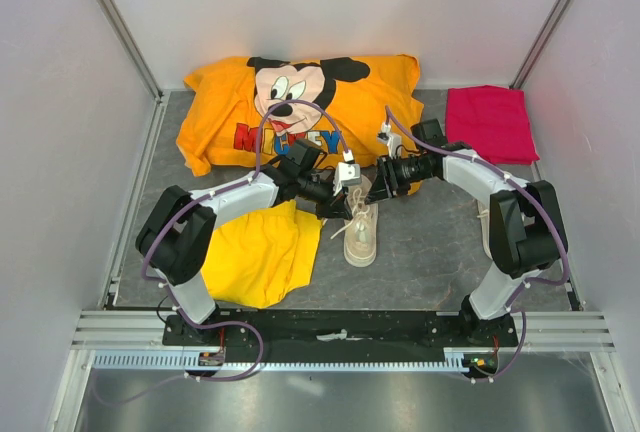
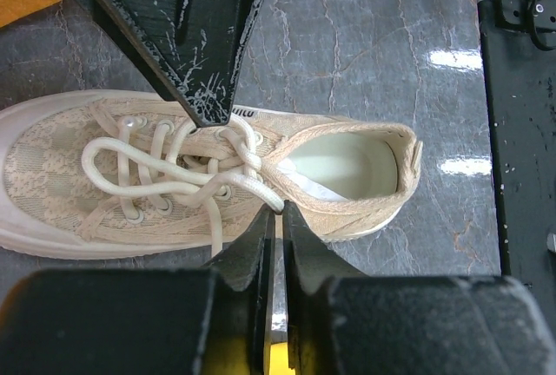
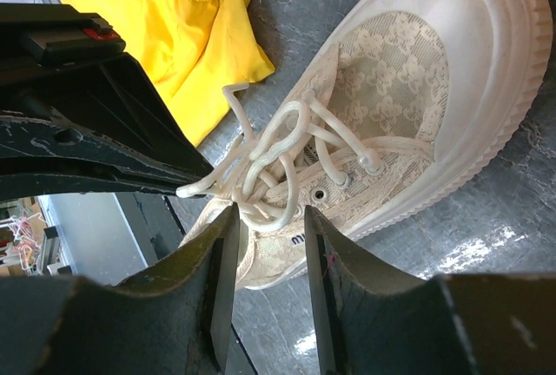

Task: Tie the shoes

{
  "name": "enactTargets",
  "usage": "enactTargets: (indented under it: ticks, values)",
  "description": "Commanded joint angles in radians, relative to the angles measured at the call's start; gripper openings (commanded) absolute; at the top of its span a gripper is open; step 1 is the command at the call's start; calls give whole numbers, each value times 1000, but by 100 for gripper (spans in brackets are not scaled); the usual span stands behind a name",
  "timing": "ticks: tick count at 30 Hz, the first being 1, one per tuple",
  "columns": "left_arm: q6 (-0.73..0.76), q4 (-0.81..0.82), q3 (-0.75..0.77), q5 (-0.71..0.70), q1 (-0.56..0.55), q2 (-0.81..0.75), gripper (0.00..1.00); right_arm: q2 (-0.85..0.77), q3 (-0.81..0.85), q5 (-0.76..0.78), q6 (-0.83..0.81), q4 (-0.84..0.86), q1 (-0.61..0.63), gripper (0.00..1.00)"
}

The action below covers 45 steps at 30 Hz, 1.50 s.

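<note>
One cream shoe [image 1: 361,237] lies on the grey table between both arms, toe away from the arms' bases. My left gripper [image 1: 336,209] sits at its tongue, shut on the end of a white lace [image 2: 254,186] pinched at its tips [image 2: 280,210]. That pinched lace end [image 3: 193,188] also shows in the right wrist view. My right gripper [image 3: 269,214] is open over the shoe [image 3: 417,71], its jaws on either side of a lace loop [image 3: 282,214] at the top eyelets. From the left wrist, the right fingers [image 2: 204,80] hang just above the crossed laces. No second shoe is clearly visible.
Yellow shorts [image 1: 255,252] lie just left of the shoe. An orange Mickey shirt [image 1: 300,112] lies spread at the back. A folded red cloth [image 1: 488,122] rests at the back right. White walls enclose the table.
</note>
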Motion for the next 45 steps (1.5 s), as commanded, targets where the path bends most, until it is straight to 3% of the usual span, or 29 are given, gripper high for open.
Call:
enactTargets:
  ticks: [1,19,25,32,42,44,45]
  values:
    - [-4,31,29,5,3,-20,15,-8,-14,-6,-3,18,2,42]
    - [-39,53,44,18,3,-15,23,-12,-14,7,-19,4,2,42]
    - [-55,64,44,27,3,-20,9,-8,-17,18,-26,1,0,39]
    - [-52,59,44,28,3,-20,11,15,-12,4,-20,4,2,37]
    - [-47,56,46,30,3,-15,3,46,-20,6,9,35,2,39]
    - [-49,53,49,30,3,-12,2,45,-18,-3,9,38,2,35]
    - [-50,50,52,28,3,-11,1,40,-18,-9,9,50,3,27]
